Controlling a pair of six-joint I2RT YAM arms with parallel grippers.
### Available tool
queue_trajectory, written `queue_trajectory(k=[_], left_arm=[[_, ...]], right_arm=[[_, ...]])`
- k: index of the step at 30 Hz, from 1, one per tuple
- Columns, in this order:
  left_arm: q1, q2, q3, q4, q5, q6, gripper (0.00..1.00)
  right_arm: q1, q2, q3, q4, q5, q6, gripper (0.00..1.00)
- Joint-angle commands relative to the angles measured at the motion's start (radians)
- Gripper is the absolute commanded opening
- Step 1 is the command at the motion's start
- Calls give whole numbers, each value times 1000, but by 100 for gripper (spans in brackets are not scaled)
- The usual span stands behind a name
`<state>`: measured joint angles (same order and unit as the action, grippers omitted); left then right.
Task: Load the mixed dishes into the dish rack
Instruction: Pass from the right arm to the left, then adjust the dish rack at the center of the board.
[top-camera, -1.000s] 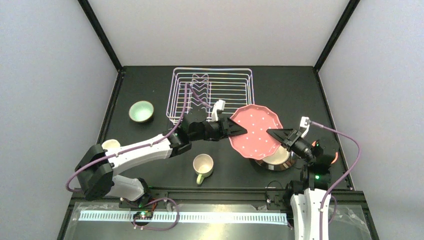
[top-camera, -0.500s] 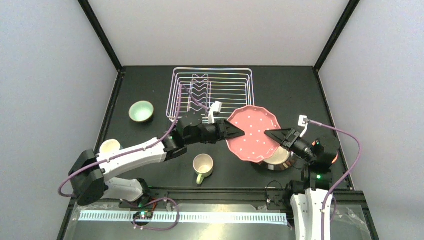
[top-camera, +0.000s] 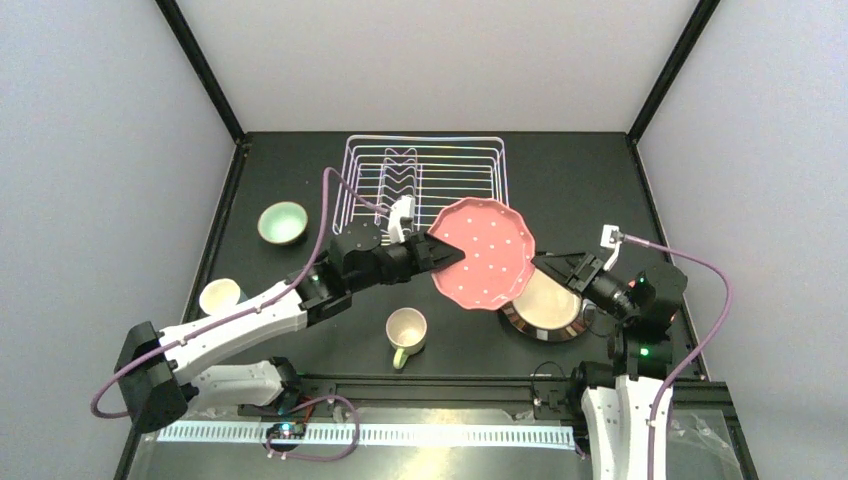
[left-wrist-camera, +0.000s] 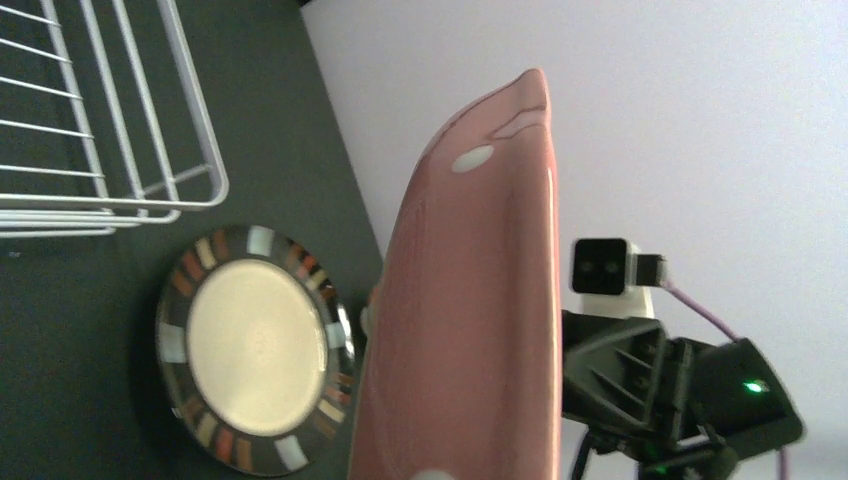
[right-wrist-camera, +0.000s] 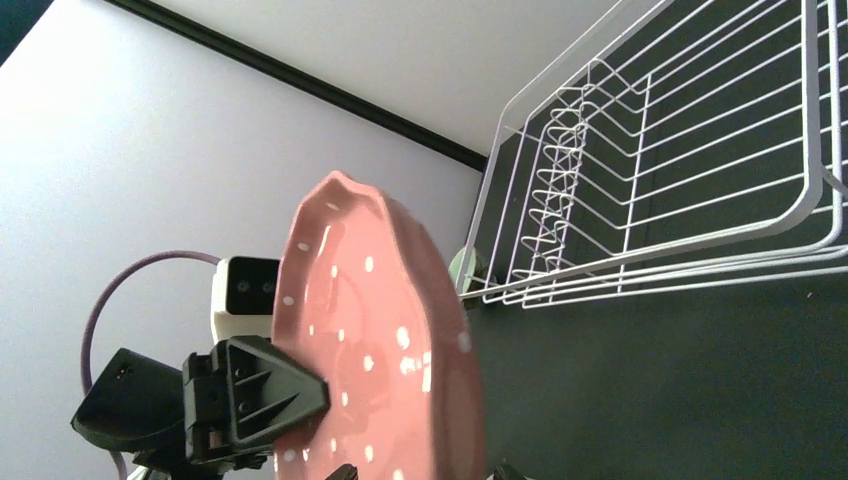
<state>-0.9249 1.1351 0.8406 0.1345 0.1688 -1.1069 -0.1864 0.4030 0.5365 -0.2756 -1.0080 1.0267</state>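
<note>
Black table (top-camera: 585, 190), left gripper (top-camera: 446, 252) pinching pink plate (top-camera: 487, 250), right gripper (top-camera: 546, 265) spread

arms (top-camera: 240, 325): wht links, blk joints | L hand (top-camera: 455, 252) + R hand (top-camera: 548, 264): blk | cables (top-camera: 322, 210): purple | wrist cams (top-camera: 401, 213): wht | LED (top-camera: 645, 351): grn

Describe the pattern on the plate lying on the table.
Plate: cream centre, dark rim of coloured blocks; left wrist view.

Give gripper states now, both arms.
Left gripper: shut on the pink dotted plate, at its rim.
Right gripper: open, holding nothing.
</note>
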Motion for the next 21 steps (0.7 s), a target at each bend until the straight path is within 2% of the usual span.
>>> queue_trajectory(k=[1,8,12,15,21], left_arm=[[31,-61,66,23,-70,49,1],[73,-62,127,-88,-112,126,1],[101,-15,234,-211,-132,229,1],[130,50,322,-255,-147,314,1],[181,281,605,-374,-144,479,1]], right_arm=[[4,15,56,-64,26,-45,76],[4,42,122,-142,67,-107,78],[4,102,218,-266,123,-235,78],[4,145,276,-367,182,-358,78],[5,116,284,-509,330,-435,78]])
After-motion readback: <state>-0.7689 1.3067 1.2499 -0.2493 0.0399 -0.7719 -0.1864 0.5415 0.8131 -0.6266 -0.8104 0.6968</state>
